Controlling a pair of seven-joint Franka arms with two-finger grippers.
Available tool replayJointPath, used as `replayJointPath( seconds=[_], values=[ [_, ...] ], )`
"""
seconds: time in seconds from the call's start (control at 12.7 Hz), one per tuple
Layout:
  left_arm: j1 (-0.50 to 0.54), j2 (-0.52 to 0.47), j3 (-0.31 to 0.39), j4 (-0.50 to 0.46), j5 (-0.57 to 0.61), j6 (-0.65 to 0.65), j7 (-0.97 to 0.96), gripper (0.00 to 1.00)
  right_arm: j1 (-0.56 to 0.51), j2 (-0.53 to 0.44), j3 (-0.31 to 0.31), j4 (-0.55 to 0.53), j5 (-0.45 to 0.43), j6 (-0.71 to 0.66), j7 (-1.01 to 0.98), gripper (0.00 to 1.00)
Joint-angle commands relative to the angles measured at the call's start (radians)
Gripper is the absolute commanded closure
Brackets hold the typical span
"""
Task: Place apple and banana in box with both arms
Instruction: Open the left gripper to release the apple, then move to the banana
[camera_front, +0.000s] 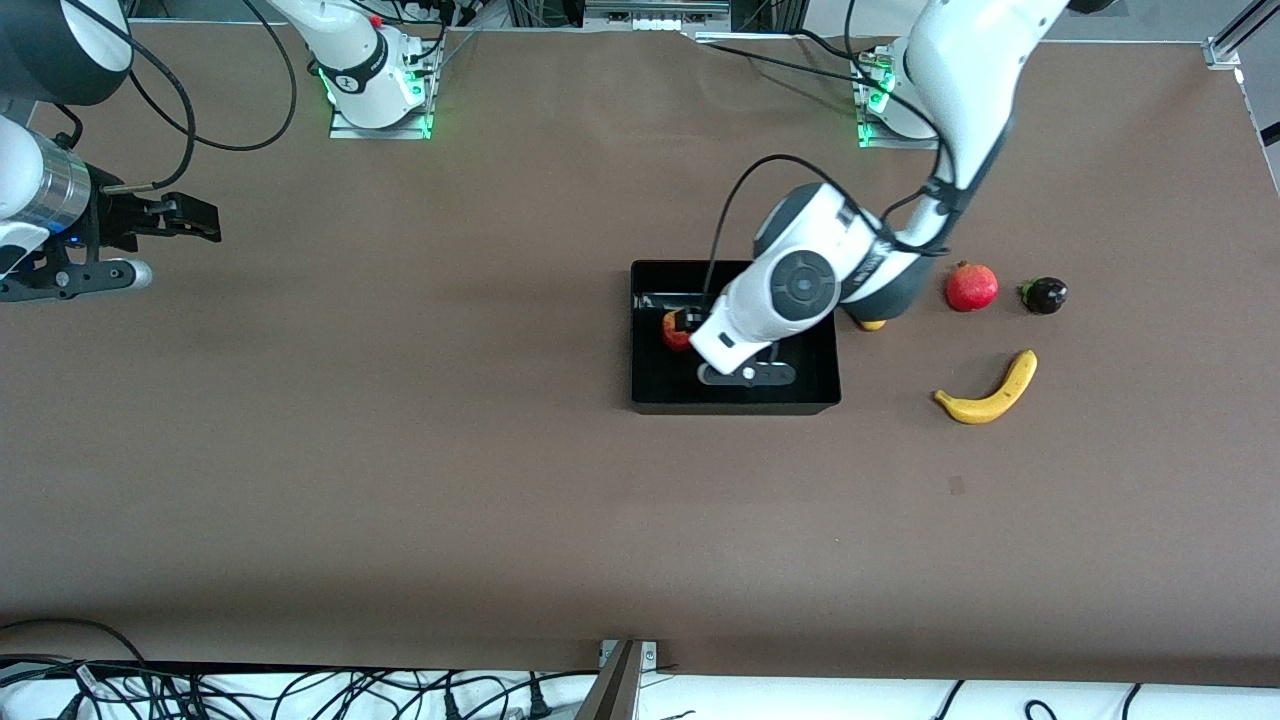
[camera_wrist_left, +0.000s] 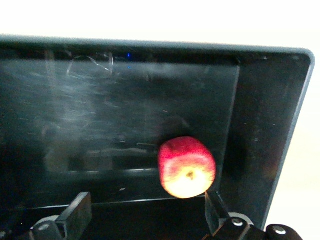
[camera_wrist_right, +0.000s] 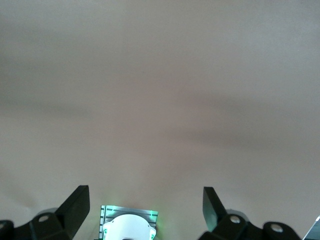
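Observation:
The red-and-yellow apple (camera_front: 675, 332) (camera_wrist_left: 186, 167) lies in the black box (camera_front: 735, 405) (camera_wrist_left: 270, 125), by its wall toward the right arm's end. My left gripper (camera_front: 688, 328) (camera_wrist_left: 147, 205) hangs open over the box just above the apple, gripping nothing; the apple sits close to one fingertip (camera_wrist_left: 214, 207). The yellow banana (camera_front: 990, 395) lies on the table outside the box, toward the left arm's end. My right gripper (camera_front: 200, 220) (camera_wrist_right: 145, 197) waits open and empty over bare table at the right arm's end.
A red pomegranate (camera_front: 972, 286) and a small dark purple fruit (camera_front: 1045, 295) lie farther from the camera than the banana. A yellow fruit (camera_front: 872, 323) peeks out from under the left arm beside the box. The right arm's base (camera_wrist_right: 129, 225) shows between the right fingers.

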Motion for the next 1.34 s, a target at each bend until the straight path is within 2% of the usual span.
replayJointPath(
  seconds=[0.0,0.24,0.47,0.63,0.79,1.02,1.26],
  values=[
    [0.118,-0.044,-0.004,-0.007,0.014,-0.07,0.202,0.0,0.001,-0.006,0.0,0.001,-0.002,-0.013,-0.015,0.0],
    [0.253,-0.044,0.0,-0.01,0.018,-0.116,0.513,0.0,0.001,-0.006,0.0,0.001,-0.002,-0.013,-0.015,0.0],
    [0.321,-0.039,0.0,-0.019,0.184,-0.124,0.646,0.0,0.001,-0.006,0.0,0.001,-0.002,-0.013,-0.015,0.0],
    [0.385,-0.012,0.002,-0.028,0.227,-0.113,0.757,0.0,0.001,-0.006,0.0,0.001,-0.002,-0.013,-0.016,0.0],
    [0.451,0.019,0.0,-0.034,0.285,-0.069,0.857,0.0,0.001,-0.007,0.0,0.001,-0.002,-0.013,-0.016,0.0],
    [0.507,0.034,0.002,-0.082,0.371,0.0,0.904,0.0,0.001,-0.006,0.0,0.001,-0.002,-0.013,-0.016,0.0],
    [0.571,0.046,0.002,-0.151,0.382,0.119,0.984,0.0,0.001,-0.006,0.0,0.001,-0.002,-0.013,-0.015,0.0]
  ],
)
